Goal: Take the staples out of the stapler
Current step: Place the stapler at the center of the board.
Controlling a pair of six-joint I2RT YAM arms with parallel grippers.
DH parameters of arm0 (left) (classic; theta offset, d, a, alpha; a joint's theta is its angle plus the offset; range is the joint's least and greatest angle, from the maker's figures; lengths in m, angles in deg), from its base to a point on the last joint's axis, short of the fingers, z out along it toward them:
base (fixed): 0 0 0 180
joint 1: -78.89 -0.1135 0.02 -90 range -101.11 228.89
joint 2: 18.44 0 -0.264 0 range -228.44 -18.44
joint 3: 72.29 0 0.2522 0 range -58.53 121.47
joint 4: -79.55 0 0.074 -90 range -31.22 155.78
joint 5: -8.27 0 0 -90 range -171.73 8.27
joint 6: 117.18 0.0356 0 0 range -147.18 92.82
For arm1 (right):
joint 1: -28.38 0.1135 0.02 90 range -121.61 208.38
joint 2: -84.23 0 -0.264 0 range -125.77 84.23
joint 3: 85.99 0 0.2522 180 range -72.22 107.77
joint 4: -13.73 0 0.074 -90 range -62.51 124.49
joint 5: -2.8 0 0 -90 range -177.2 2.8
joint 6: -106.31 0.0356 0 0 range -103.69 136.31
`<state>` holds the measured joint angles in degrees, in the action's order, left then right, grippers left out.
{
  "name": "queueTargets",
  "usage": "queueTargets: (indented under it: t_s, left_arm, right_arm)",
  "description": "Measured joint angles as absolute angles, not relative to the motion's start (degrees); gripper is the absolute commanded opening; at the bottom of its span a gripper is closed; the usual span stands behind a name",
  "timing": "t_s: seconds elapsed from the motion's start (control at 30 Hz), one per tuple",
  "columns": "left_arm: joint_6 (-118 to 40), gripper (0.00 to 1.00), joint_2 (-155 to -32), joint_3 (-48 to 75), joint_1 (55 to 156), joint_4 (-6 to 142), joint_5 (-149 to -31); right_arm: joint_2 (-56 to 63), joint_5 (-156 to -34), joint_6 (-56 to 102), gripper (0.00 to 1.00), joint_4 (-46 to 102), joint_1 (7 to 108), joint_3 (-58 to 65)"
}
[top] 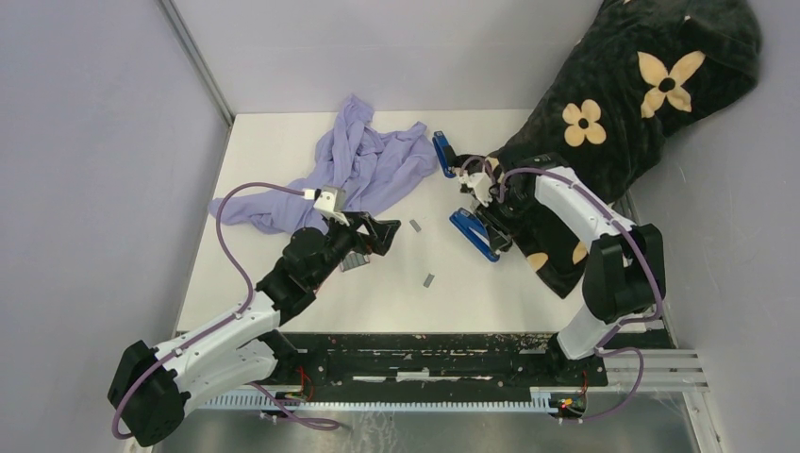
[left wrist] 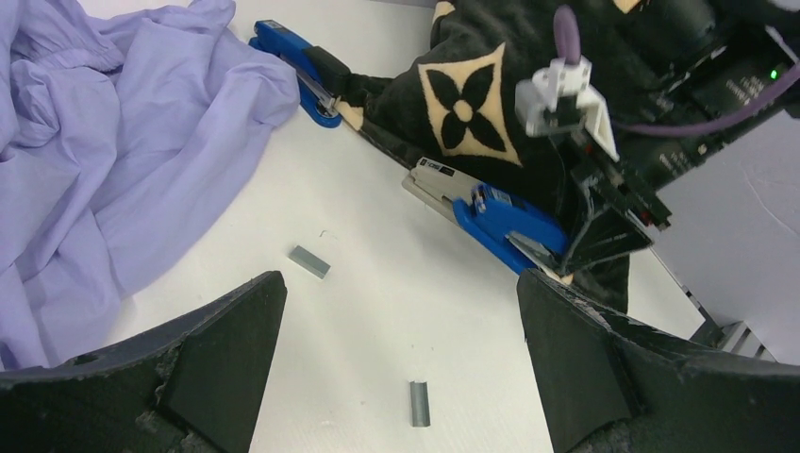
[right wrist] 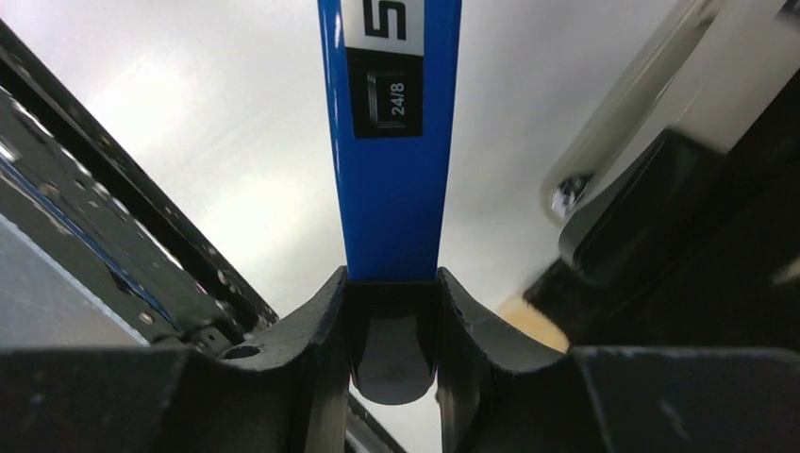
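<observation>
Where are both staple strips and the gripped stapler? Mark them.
near staple strip (left wrist: pixel 420 403), left wrist view, middle
far staple strip (left wrist: pixel 309 261), left wrist view, middle
gripped stapler (left wrist: pixel 505 225), left wrist view, blue body

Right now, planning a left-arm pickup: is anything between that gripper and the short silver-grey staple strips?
Nothing visible: both silver-grey staple strips lie on bare white table ahead of the open left gripper.

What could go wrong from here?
Right pincer clamps the blue plastic stapler at one end; it may twist or slip. Two loose grey staple strips lie by the open left pincer; a sweep could scatter them. Further staples could drop into the black flowered cloth.
</observation>
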<state>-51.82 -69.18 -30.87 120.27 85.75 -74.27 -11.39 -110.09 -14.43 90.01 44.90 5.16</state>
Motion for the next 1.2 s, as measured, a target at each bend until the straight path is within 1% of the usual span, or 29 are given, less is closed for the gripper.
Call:
queueTargets:
  t_s: [0.23,0.7,1.07,1.2]
  left_arm:
    - [-51.8,0.99,-69.7,-31.2,120.3,86.5,-74.3]
    - [-51.8,0.99,-70.1,-31.7,120.3,87.3,-74.3]
    - [-51.8,0.99,-70.1,-32.0,120.3,87.4,-74.3]
    - [-51.8,0.99,-70.1,-32.0,120.3,87.4,-74.3]
  right_arm:
    - [-7.3,-101.5,-17.9,0.01,91.9,44.2,-4.5]
    - [-3.1,-90.5,-22.1,0.04,91.4,39.1,-14.6]
    - [-2.1,-86.7,-22.8,0.13,89.1,36.9,-18.6]
    - [-2.1,-86.1,-22.8,0.22,88.4,36.7,-19.6]
